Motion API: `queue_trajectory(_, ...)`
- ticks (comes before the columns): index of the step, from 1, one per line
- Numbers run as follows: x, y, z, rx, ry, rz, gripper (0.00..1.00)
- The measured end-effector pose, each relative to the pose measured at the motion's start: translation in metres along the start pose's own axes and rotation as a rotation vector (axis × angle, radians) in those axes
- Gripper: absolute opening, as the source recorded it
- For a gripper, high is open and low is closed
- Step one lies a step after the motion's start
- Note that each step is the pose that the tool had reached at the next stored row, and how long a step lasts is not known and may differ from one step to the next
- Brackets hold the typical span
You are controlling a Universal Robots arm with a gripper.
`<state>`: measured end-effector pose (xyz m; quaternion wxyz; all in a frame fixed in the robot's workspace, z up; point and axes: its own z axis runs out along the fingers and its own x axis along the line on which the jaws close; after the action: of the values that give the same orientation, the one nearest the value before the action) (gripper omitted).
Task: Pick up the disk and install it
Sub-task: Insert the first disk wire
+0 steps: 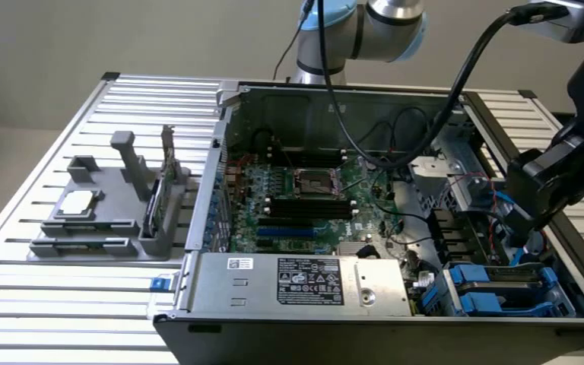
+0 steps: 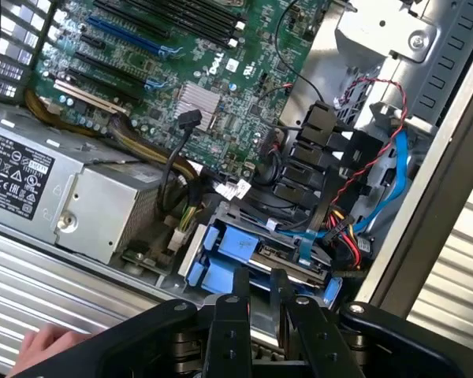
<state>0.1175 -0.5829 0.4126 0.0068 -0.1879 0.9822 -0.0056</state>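
The disk (image 1: 495, 283) lay in the drive bay at the corner of the open computer case (image 1: 373, 334), on the exterior view's right, just beside the power supply (image 1: 303, 280). From the exterior view little more than its blue carrier and a strip of metal could be made out, and any print on it was too small to read. In the wrist view the disk (image 2: 229, 264) sat low in the bay. One end was partly covered by a bundle of red, blue and black cables (image 2: 355, 228), and the nearer edge was hidden behind the pincer (image 2: 260, 290). The pincer (image 1: 523, 228) hung above the bay, near the disk. Whether it touched the carrier could not be told, but its jaws were mostly closed, with a small gap between them. Its arm was cut off by the frame in the exterior view. A person's hand (image 2: 39, 346), mostly cut off, lay beside the case's outer wall over the slatted table (image 1: 69, 319).
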Motion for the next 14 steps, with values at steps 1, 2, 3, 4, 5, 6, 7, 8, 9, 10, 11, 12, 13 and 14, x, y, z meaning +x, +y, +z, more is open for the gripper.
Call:
queue_trajectory(1, 0.0, 0.0, 0.0, 0.0002, 0.0002, 0.014, 0.25)
queue_trajectory(2, 0.0, -0.0001, 0.0, 0.0004, 0.0004, 0.028, 0.25)
queue_trajectory(3, 0.0, -0.0001, 0.0, 0.0006, 0.0006, 0.042, 0.25)
queue_trajectory(4, 0.0, -0.0001, 0.0, 0.0008, 0.0008, 0.058, 0.25)
queue_trajectory(5, 0.0, -0.0001, 0.0, 0.0008, 0.001, 0.074, 0.25)
queue_trajectory(6, 0.0, -0.0001, 0.0001, 0.0009, 0.0012, 0.089, 0.25)
queue_trajectory(7, 0.0, -0.0001, 0.0, 0.0012, 0.0014, 0.104, 0.25)
queue_trajectory(8, 0.0, -0.0001, 0.0001, 0.0013, 0.0016, 0.12, 0.25)
queue_trajectory(9, 0.0, 0.0, 0.0, 0.0016, 0.0019, 0.136, 0.25)
queue_trajectory(10, 0.0, 0.0, 0.0, 0.0017, 0.002, 0.152, 0.25)
queue_trajectory(11, 0.0, 0.0, 0.0, 0.0018, 0.0022, 0.167, 0.25)
queue_trajectory(12, 0.0, 0.0, 0.0, 0.0019, 0.0024, 0.182, 0.25)
queue_trajectory(13, 0.0, -0.0001, 0.0, 0.002, 0.0026, 0.197, 0.25)
queue_trajectory(14, 0.0, -0.0001, 0.0, 0.002, 0.0028, 0.212, 0.25)
